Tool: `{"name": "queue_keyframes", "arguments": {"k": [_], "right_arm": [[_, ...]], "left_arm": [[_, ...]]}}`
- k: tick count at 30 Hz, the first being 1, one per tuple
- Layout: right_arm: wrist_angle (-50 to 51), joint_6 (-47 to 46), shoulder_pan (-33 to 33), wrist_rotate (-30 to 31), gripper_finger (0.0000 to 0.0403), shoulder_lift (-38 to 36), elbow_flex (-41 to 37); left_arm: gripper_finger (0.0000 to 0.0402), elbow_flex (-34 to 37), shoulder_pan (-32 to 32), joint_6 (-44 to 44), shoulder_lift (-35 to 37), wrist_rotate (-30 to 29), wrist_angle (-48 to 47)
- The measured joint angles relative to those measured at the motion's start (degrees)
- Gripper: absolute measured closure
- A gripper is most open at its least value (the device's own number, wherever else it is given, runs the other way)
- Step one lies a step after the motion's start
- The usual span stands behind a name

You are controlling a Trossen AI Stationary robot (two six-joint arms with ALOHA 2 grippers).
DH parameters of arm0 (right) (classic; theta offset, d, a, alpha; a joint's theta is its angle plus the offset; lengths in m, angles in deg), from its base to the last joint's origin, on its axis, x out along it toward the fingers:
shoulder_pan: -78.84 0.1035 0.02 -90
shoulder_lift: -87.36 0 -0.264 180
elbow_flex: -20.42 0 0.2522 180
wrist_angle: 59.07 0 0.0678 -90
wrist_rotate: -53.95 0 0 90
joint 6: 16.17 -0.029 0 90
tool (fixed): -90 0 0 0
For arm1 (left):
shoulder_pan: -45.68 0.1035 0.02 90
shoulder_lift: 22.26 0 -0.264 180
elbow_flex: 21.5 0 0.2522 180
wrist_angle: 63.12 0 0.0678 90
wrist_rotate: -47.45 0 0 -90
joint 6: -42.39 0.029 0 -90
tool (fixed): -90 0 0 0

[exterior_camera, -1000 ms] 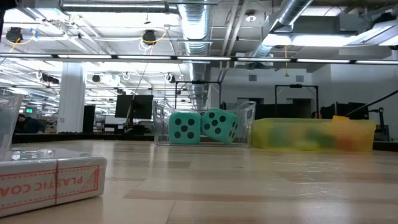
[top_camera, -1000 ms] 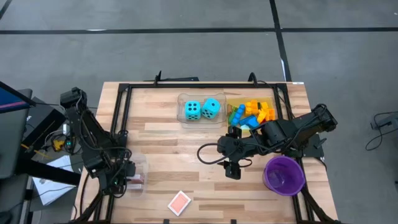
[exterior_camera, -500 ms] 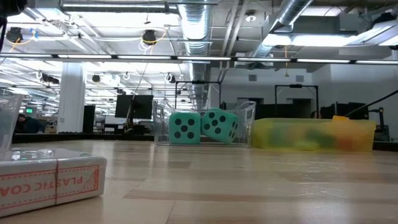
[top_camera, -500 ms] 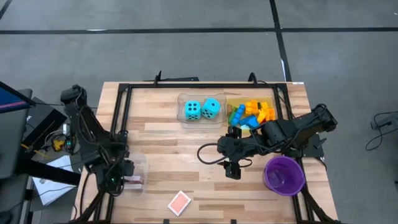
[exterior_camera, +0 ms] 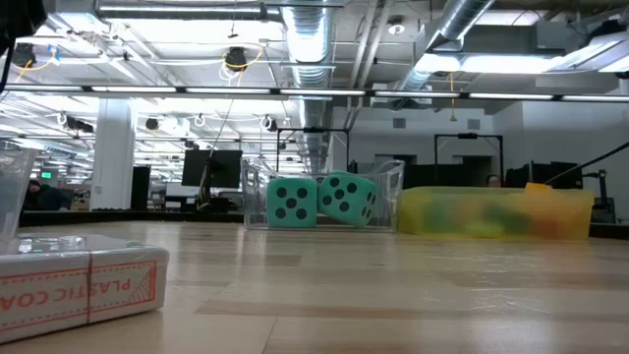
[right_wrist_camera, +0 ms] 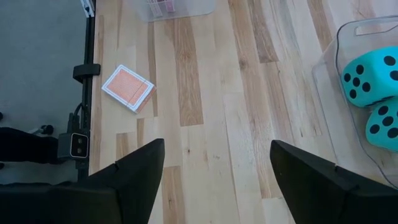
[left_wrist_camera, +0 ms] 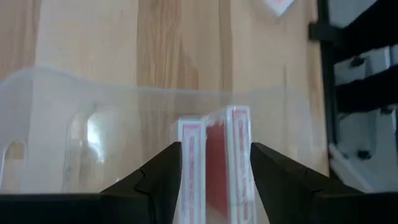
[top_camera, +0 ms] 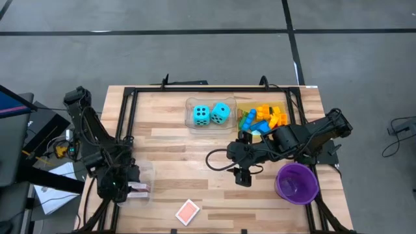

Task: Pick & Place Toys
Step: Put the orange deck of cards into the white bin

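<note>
While the left gripper [left_wrist_camera: 214,163] rises empty above the red-and-white packs [left_wrist_camera: 214,163] in the clear tray [left_wrist_camera: 74,118], the right gripper [right_wrist_camera: 214,171] hovers spread mid-table. 2 turquoise dice [top_camera: 211,114] sit far off.

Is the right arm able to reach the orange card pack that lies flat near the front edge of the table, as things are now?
Probably yes. The right gripper is open and empty over bare wood, and nothing lies between it and the card pack. The left gripper is busy at the clear tray.

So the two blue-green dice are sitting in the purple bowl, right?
No. The two dice sit in a clear tray at the table's far edge. The purple bowl is near the right arm, with no dice in it. The high view shows this.
</note>
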Motion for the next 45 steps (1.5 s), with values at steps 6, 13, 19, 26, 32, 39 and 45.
{"name": "queue_keyframes", "arguments": {"k": [6,13,19,26,32,39,45], "right_arm": [[0.0,-0.5,0.0,0.0,0.0119,0.0,0.0],[2.0,-2.9,-0.4,0.4,0.0119,0.0,0.0],[2.9,-4.3,-0.5,0.5,0.0119,0.0,0.0],[5.6,-6.5,-0.2,0.5,0.0119,0.0,0.0],[8.8,-7.5,0.3,0.5,0.0119,0.0,0.0],[9.2,-7.5,2.4,0.5,0.0119,0.0,0.0],[11.6,-7.3,4.5,1.9,0.0119,0.0,0.0]], "left_arm": [[0.0215,0.0,3.9,1.3,1.1,-1.3,4.4],[0.0215,0.0,11.0,10.6,1.0,-1.6,17.2],[0.0215,0.0,17.5,20.5,0.4,-1.6,32.0],[0.0215,-6.5,23.4,28.8,-6.1,1.8,37.2],[0.0183,-15.8,26.3,31.4,-12.9,9.7,37.1],[0.0107,-19.2,26.6,27.0,-19.6,17.4,37.0],[0.0059,-19.2,26.5,20.8,-27.3,25.9,39.3]]}}
